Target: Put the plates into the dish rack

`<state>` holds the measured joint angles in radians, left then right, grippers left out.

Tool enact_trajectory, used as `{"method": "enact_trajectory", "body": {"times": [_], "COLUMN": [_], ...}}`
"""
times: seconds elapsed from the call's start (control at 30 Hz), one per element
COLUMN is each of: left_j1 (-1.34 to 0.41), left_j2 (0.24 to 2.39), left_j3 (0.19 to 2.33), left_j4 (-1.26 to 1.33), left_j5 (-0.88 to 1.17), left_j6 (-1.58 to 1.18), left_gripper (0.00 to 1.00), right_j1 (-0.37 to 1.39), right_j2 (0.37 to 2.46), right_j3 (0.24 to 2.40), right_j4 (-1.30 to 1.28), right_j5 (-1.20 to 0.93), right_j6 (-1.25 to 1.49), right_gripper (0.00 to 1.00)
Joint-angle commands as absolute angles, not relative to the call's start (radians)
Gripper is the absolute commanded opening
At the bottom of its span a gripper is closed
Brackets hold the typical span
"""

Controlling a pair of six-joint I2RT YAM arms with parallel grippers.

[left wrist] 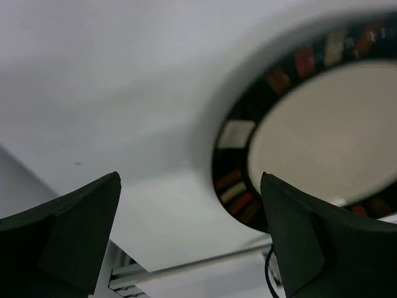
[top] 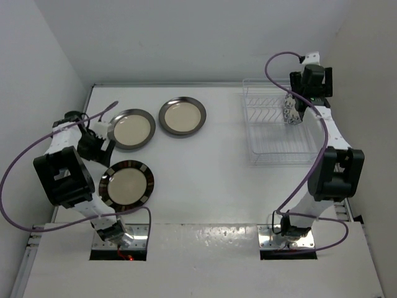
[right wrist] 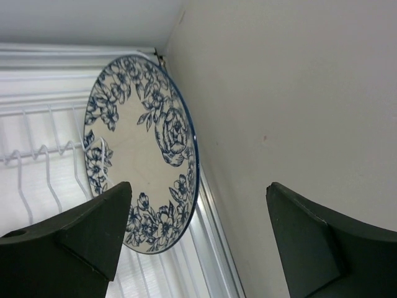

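Your right gripper (right wrist: 198, 186) hangs with jaws spread wide and empty, close to the blue floral plate (right wrist: 142, 155). That plate stands on edge at the far right end of the white wire dish rack (top: 273, 155), seemingly between prongs. Your left gripper (left wrist: 190, 177) is likewise spread and empty beside the brown-banded plate (top: 126, 184), which lies flat on the table (top: 211, 174). A grey-rimmed plate (top: 131, 129) and a second grey-rimmed plate (top: 182, 116) lie farther back.

Two grey-rimmed plates (top: 131, 129) (top: 182, 116) and one brown-banded plate (top: 126, 184) left of the one dish rack (top: 273, 141); one blue floral plate (right wrist: 142, 155) in it
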<state>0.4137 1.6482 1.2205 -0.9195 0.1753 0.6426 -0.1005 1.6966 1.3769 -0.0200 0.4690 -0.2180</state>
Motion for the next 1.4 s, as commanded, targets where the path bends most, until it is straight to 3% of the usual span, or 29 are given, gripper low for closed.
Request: {"method": "enact_trajectory", "body": {"times": [0.0,0.17,0.4,0.5,0.63,0.8,0.9,1.03,1.07,1.17,1.37], "left_j1": [0.432,0.508,0.512,0.502,0.492,0.445,0.376,0.25,0.188,0.094,-0.087], "left_j2": [1.658,1.79,1.893,1.931,1.973,1.907,1.846,1.767,1.743,1.723,1.723], "left_j3": [1.157,1.138,1.138,1.118,1.127,1.195,1.253,1.362,1.382,1.457,1.604], "left_j4": [-1.012,-1.002,-1.046,-1.028,-1.028,-1.04,-1.049,-1.058,-1.058,-1.014,-0.976], "left_j5": [0.264,0.352,0.405,0.387,0.409,0.451,0.462,0.555,0.567,0.587,0.615], "left_j6": [0.825,0.874,0.946,0.956,0.944,0.934,0.91,0.862,0.85,0.779,0.704], "left_gripper": [1.0,0.94,0.68,0.53,0.0,0.0,0.0,0.0,0.0,0.0,0.0], "right_j1": [-0.074,-0.041,-0.009,-0.009,-0.008,0.044,0.07,0.127,0.176,0.268,0.492], "right_j2": [1.606,1.562,1.431,1.382,1.336,1.287,1.269,1.298,1.307,1.357,1.575], "right_j3": [1.428,1.427,1.336,1.299,1.278,1.246,1.256,1.289,1.278,1.198,1.094], "right_j4": [0.003,-0.044,-0.008,0.02,0.031,0.003,-0.139,-0.285,-0.269,-0.135,0.179], "right_j5": [0.462,0.463,0.46,0.459,0.463,0.42,0.246,-0.217,-0.365,-0.524,-0.58], "right_j6": [-0.195,-0.195,-0.209,-0.199,-0.183,-0.144,-0.117,-0.052,-0.025,0.164,0.379], "right_gripper": [0.89,0.91,0.91,0.91,0.91,0.91,0.89,0.88,0.87,0.87,0.89]}}
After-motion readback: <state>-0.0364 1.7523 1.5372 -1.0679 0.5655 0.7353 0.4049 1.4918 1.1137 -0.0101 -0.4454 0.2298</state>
